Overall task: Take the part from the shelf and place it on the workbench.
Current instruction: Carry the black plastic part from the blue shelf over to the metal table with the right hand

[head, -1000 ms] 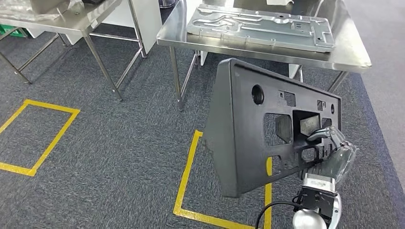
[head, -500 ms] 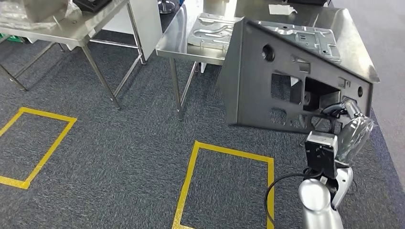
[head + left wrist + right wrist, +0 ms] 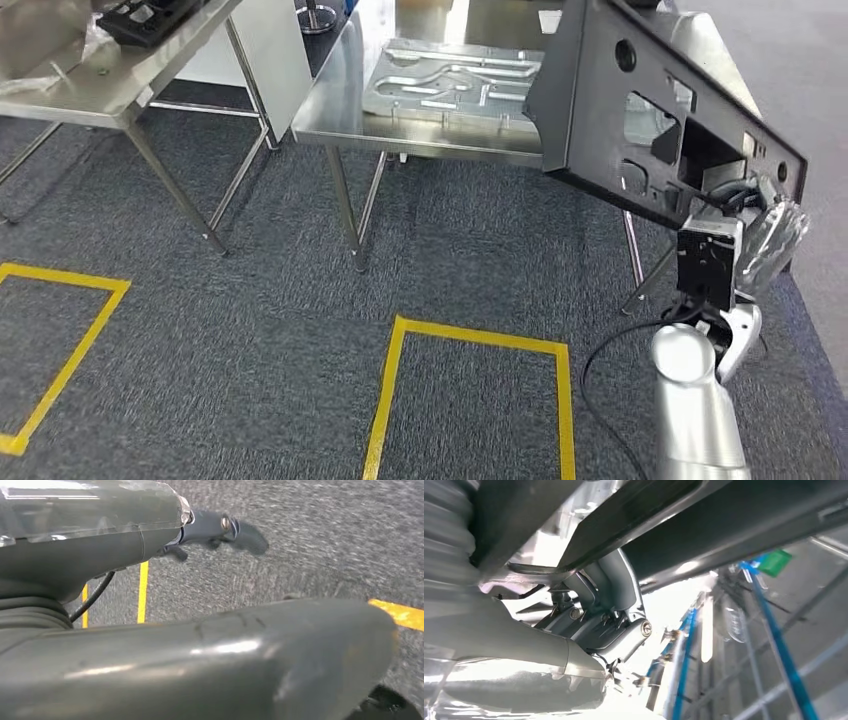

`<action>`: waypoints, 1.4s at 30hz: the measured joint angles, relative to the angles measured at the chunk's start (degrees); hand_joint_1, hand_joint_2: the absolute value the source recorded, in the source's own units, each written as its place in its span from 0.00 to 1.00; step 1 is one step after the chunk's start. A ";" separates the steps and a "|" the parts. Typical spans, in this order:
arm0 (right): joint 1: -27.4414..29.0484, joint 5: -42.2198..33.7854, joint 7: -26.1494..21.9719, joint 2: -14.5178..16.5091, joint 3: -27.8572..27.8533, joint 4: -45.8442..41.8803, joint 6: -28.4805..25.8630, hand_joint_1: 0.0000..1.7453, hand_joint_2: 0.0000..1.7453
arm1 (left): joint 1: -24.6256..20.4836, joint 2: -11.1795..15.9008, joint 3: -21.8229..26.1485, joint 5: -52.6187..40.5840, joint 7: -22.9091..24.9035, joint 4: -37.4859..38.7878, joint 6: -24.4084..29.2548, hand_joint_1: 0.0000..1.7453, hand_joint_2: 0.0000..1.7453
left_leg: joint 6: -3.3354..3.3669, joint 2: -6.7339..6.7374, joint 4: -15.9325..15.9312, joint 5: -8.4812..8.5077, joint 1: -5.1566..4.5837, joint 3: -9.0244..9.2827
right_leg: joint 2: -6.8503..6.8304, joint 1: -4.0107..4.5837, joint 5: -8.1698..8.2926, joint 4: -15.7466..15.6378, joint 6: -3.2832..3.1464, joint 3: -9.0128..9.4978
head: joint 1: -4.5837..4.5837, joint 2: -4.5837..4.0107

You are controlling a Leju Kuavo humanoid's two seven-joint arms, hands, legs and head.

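A: Where's the part [image 3: 610,110]?
B: Off the floor, held tilted above the near right edge of the bench [image 3: 330,95]. It's a dark flat panel with cut-outs and a round hole, its upper corner running past the top of the head view. Whether it touches the bench I can't tell.
A: Who has it?
B: The right hand [image 3: 765,240]. Its fingers [image 3: 735,192] hook through a cut-out at the panel's low right end (the right wrist view shows them curled under a dark edge).
A: And the left hand [image 3: 100,535]?
B: Hanging over the carpet [image 3: 230,330]. One dark finger [image 3: 215,527] sticks out straight and nothing is in it, though I can't tell how the rest of the fingers lie.
A: What else is on that bench?
B: A grey metal plate [image 3: 450,80] with raised channels, lying flat, left of the part. A second table [image 3: 110,75] stands further left with a dark item [image 3: 150,15] on it. Yellow tape [image 3: 470,345] marks rectangles on the carpet
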 joint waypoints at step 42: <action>-0.54 5.03 2.20 -3.37 1.43 6.92 -2.49 1.00 1.00 | -0.68 0.33 1.04 -0.39 -0.56 0.02 -2.12 0.00 0.00 | 1.84 0.85 -2.01 -6.79 -0.38 10.62 | -3.73 -0.42 0.75 8.23 1.96 -14.96 | 0.02 0.00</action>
